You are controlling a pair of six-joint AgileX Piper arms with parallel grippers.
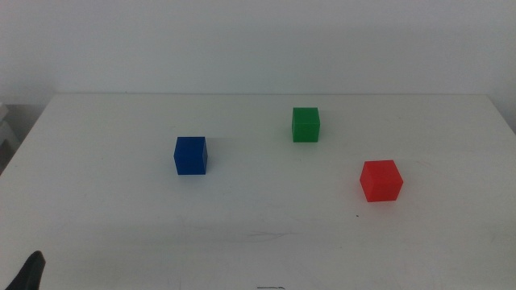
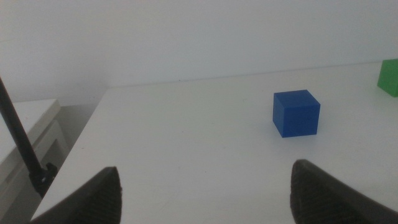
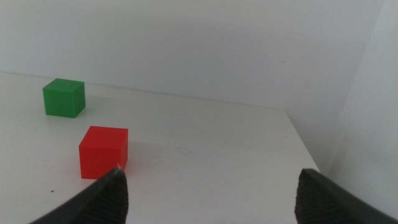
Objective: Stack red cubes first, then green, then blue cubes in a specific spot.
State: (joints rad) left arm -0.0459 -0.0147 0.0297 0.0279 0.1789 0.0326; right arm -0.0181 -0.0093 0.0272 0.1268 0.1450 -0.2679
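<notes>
Both end effectors wait spread; the right end effector (image 3: pixel 208 193) should straddle the red cube (image 1: pixel 380 180) squarely, gripping flat faces.

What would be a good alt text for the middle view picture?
Three small cubes sit apart on a white table: a blue cube at centre-left, a green cube farther back, and a red cube nearest on the right. Only the left gripper shows, at the bottom-left corner.

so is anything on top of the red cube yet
No. The red cube has a bare top face, and it sits alone on the white table. The green cube and blue cube stand apart from it. Its underside is hidden against the table.
</notes>
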